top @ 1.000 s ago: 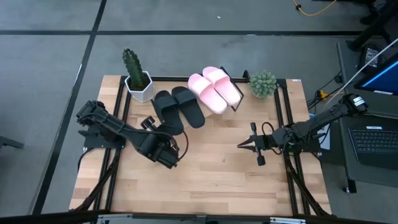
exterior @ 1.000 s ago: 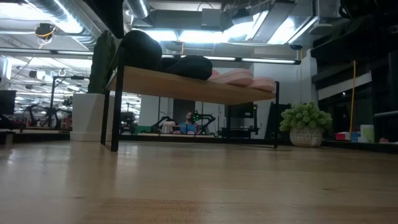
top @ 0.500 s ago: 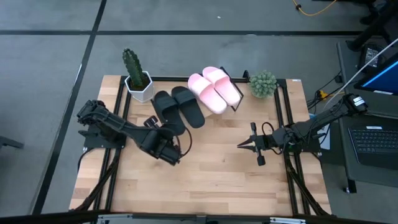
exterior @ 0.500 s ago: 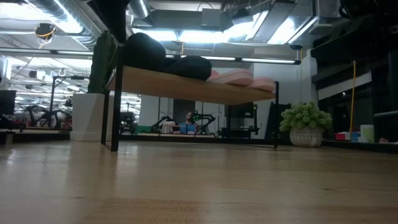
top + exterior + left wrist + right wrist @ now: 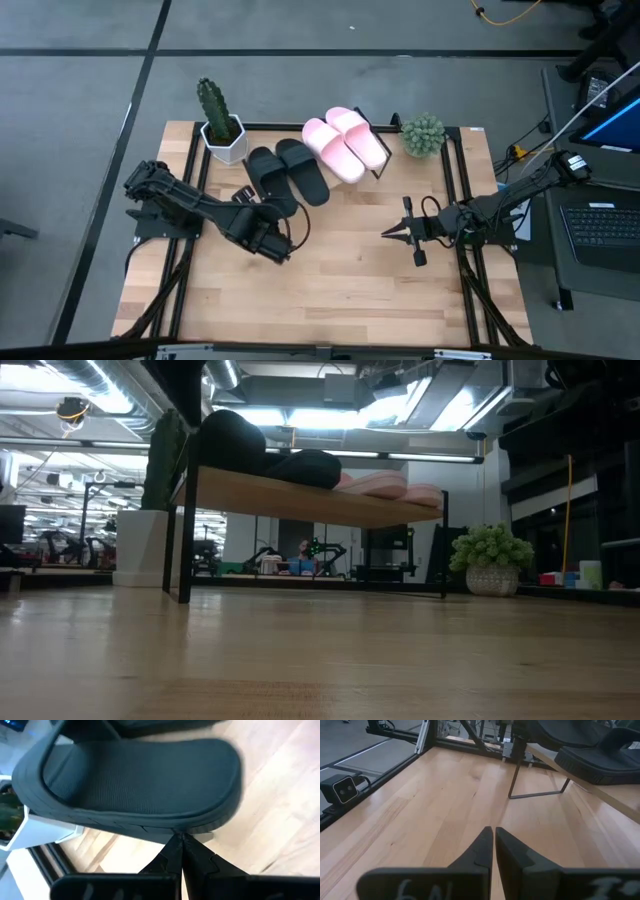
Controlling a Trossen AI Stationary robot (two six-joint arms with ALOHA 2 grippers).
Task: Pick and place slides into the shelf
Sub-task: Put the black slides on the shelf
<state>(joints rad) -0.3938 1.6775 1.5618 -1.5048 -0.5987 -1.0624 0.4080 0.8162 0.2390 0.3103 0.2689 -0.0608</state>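
1. Just ahead of the left claw (image 5: 277, 247), a black slide (image 5: 135, 780) lies on the shelf (image 5: 300, 500), its heel end nearest the fingertips; that claw is shut and empty, tips pressed together right under the heel's edge.
2. Long axis of this slide runs from the claw away toward the cactus pot (image 5: 224, 140), sloping up the board; the second black slide (image 5: 303, 170) lies parallel just beside it.
3. Beyond those, the two pink slides (image 5: 345, 145) sit side by side on the same shelf, long axes angled the same way, heels toward the table's middle.
4. Right claw (image 5: 386, 234) hovers over bare table (image 5: 350, 280), well apart from the shelf, its fingers almost closed with only a thin slit between them, gripping nothing.
5. Between the two claws lies open wood; a round green plant (image 5: 423, 135) stands past the shelf's pink end, near the table edge.
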